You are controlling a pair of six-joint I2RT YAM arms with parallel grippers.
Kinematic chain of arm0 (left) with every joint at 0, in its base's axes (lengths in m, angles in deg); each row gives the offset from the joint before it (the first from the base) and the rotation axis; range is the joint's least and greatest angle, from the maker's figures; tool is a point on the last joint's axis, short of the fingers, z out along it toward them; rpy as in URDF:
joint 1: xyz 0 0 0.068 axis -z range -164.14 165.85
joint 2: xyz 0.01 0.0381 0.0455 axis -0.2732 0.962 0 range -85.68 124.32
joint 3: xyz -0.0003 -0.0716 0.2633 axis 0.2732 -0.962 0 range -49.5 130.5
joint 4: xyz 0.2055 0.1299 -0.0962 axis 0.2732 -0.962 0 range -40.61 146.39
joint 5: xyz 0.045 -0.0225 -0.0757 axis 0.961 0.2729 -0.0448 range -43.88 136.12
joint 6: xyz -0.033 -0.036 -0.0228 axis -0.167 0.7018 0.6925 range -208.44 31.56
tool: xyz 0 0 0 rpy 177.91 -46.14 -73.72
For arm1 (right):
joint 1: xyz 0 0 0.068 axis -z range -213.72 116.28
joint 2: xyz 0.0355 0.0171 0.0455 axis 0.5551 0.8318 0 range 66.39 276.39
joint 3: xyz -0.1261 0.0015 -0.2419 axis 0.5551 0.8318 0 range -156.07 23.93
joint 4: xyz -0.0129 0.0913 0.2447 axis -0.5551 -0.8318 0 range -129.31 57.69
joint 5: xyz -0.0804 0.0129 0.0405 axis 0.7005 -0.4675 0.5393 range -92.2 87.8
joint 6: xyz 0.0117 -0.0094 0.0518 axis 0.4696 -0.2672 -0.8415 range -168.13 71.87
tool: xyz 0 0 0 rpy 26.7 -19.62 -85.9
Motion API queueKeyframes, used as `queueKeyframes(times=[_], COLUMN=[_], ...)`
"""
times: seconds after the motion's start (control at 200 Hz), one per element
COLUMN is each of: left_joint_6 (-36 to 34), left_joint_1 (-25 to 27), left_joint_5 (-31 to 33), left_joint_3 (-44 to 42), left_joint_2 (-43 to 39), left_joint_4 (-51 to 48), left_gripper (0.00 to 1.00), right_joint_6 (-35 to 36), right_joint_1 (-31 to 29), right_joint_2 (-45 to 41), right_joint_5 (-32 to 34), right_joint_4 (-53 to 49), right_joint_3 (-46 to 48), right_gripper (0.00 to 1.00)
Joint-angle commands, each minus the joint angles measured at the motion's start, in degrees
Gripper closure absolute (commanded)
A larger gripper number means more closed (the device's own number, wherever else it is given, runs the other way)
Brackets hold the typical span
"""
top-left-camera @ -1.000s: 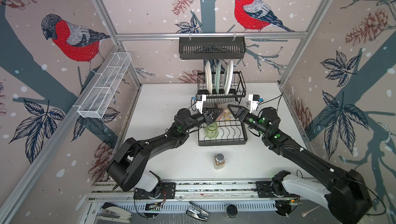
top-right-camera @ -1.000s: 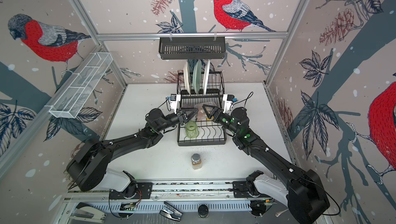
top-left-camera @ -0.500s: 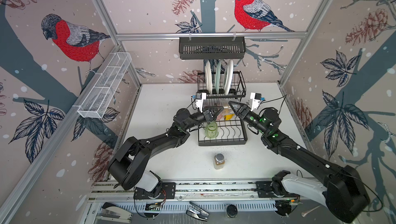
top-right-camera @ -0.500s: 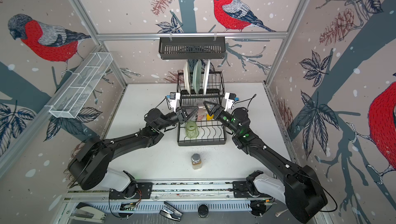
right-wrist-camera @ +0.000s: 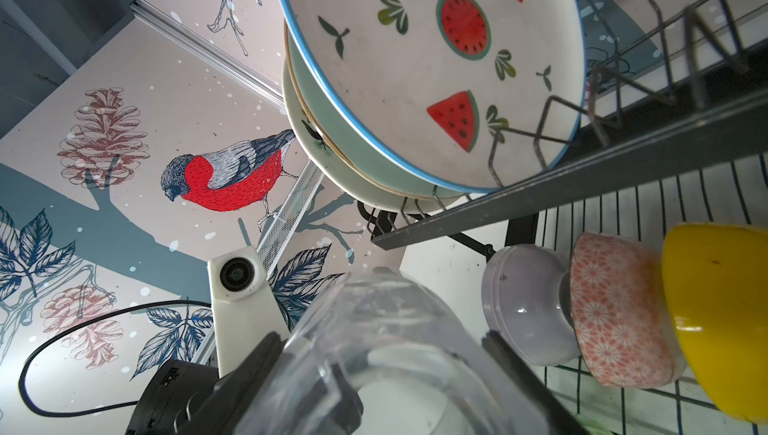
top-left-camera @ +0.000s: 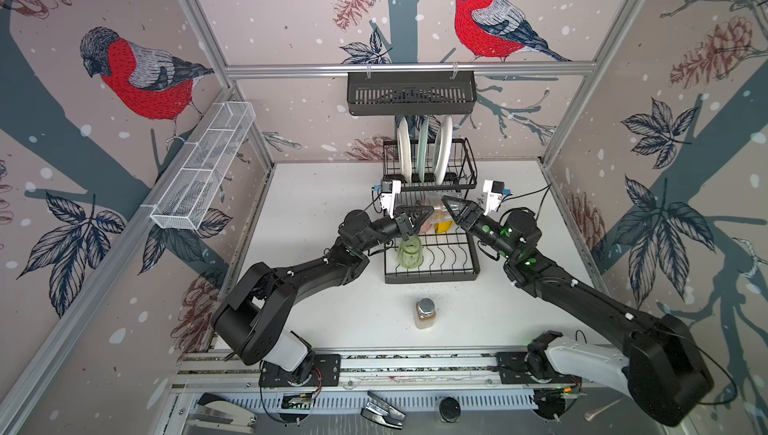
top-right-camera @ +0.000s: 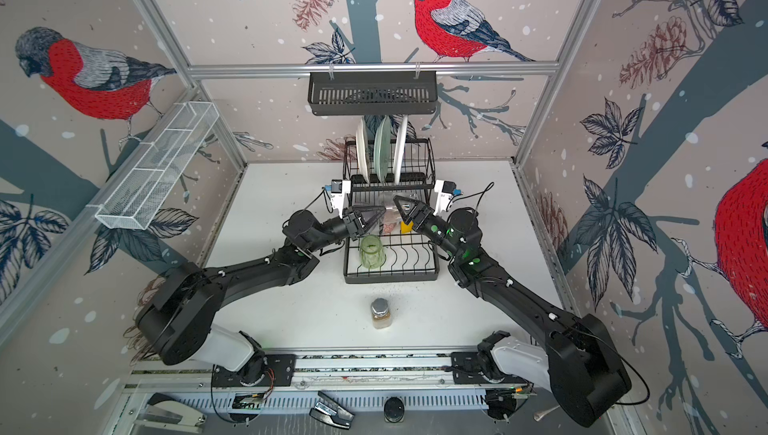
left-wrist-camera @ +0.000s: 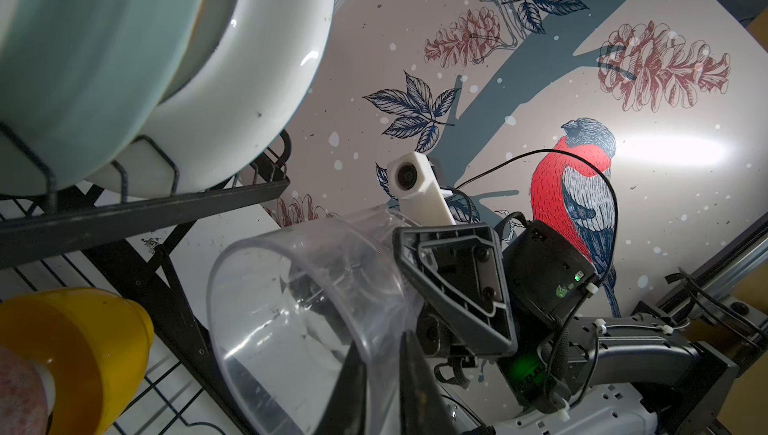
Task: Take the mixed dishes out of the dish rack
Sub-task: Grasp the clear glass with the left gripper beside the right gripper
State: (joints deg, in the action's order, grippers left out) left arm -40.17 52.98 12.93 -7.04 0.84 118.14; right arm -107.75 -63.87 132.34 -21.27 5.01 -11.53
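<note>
Jaws on the right arm [top-left-camera: 582, 300] stand wide and clasp the body of the clear ribbed plastic tumbler [right-wrist-camera: 374, 349]. It lies on its side in the air between the two arms, resting on no wire. The left arm [top-left-camera: 311, 270] meets it at the open end. The left jaws are drawn nearly together and straddle the thin wall at the mouth, but I cannot tell whether they pinch it or only bracket it. To me the pairing reads as a handover: a broad clasp to carry, a narrow one on the lip.

Just past the right jaws, three bowls lie tipped on their sides, each tucked against the next: lilac bowl [right-wrist-camera: 523, 304], pink-patterned bowl [right-wrist-camera: 615, 308], yellow bowl [right-wrist-camera: 719, 308]. Above both jaws, the raised tier of the black wire dish rack [top-left-camera: 432, 277] keeps three plates upright in slots, so they drain and do not roll: leaf-printed white plate [top-left-camera: 404, 154], pale green plate [top-left-camera: 423, 150], watermelon-printed plate [right-wrist-camera: 436, 71]. Below the left jaws, toward the arm bases, the green ribbed tumbler [top-left-camera: 409, 252] stands on the flat lower tier.

Farther out on the white counter [top-left-camera: 324, 212], apart from the rack, stands a small silver-capped jar of brown powder [top-left-camera: 424, 312], no part of the job. By my judgement, only the clear tumbler has left the rack.
</note>
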Motion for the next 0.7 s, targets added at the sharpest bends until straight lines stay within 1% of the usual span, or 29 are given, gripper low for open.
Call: queueKeyframes(times=[0.0,0.07,0.19,0.3,0.33,0.37,0.41,0.565,0.695], left_joint_6=[-2.4,-2.5,-2.6,-2.5,-2.6,-2.6,-2.7,-3.5,-5.2], left_joint_1=[0.2,0.2,0.2,0.2,0.2,0.2,0.2,0.2,0.2], left_joint_5=[-1.9,-2.5,-2.6,-2.2,-2.0,-1.9,-1.8,-1.3,-0.4], left_joint_3=[0.6,0.7,0.8,0.8,0.8,0.9,0.9,0.6,0.3], left_joint_2=[0.5,0.6,0.8,0.8,0.7,0.7,0.7,0.0,-1.3], left_joint_4=[-1.5,-1.1,-1.5,-2.0,-2.3,-2.7,-3.1,-4.9,-7.1], left_gripper=[0.77,0.78,0.87,0.9,0.92,1.0,1.0,1.0,1.0], right_joint_6=[0.9,1.0,0.9,1.1,1.0,1.0,1.0,1.7,3.0], right_joint_1=[-0.8,-0.8,-0.9,-1.0,-1.0,-1.0,-0.9,-0.9,-0.9], right_joint_2=[0.3,0.6,0.9,1.0,0.9,0.9,0.7,-0.7,-1.9], right_joint_5=[-7.6,-7.6,-7.8,-7.8,-7.8,-7.8,-7.6,-6.3,-5.5], right_joint_4=[1.9,1.6,1.7,1.7,1.7,1.6,1.7,1.9,0.8], right_joint_3=[-0.7,-0.8,-1.2,-1.3,-1.2,-1.3,-1.2,-0.3,-0.2], right_gripper=[0.41,0.41,0.41,0.41,0.41,0.41,0.4,0.31,0.21])
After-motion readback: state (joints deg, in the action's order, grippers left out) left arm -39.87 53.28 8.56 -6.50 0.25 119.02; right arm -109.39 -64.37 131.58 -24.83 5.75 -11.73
